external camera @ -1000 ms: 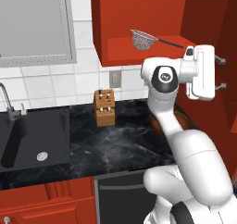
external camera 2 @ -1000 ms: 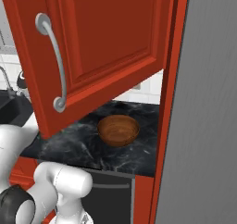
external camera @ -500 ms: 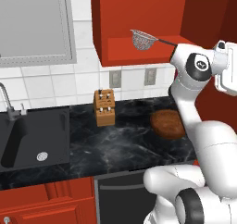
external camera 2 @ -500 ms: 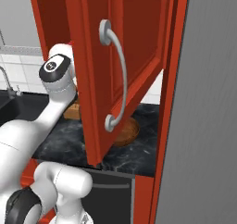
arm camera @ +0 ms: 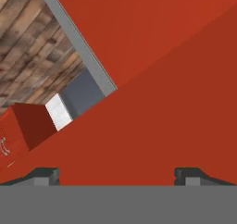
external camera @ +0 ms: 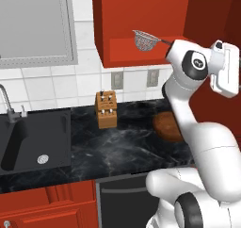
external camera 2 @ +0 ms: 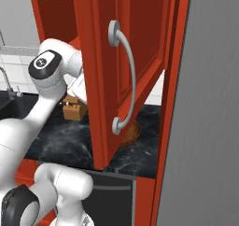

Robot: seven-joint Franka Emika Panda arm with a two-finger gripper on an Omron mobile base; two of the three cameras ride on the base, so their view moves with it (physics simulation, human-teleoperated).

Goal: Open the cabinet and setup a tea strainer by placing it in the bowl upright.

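Strainer [external camera: 143,40] sits on the shelf inside the cabinet [external camera 2: 126,66], mesh basket toward the sink side, thin handle running level toward the arm. Door is swung open, so step one looks done; picking the strainer and standing it in the bowl [external camera: 167,126] on the desk remains. End effector [arm camera: 118,174] is spread wide, empty.

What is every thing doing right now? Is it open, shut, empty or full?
cabinet: door swung wide open.
tea strainer: resting on the cabinet shelf, mesh cup up, nothing holding it.
bowl: on the counter, upright, looks empty.
gripper: open, holding nothing, facing a red panel.
knife block: standing upright on the counter.
sink: empty, no water running.
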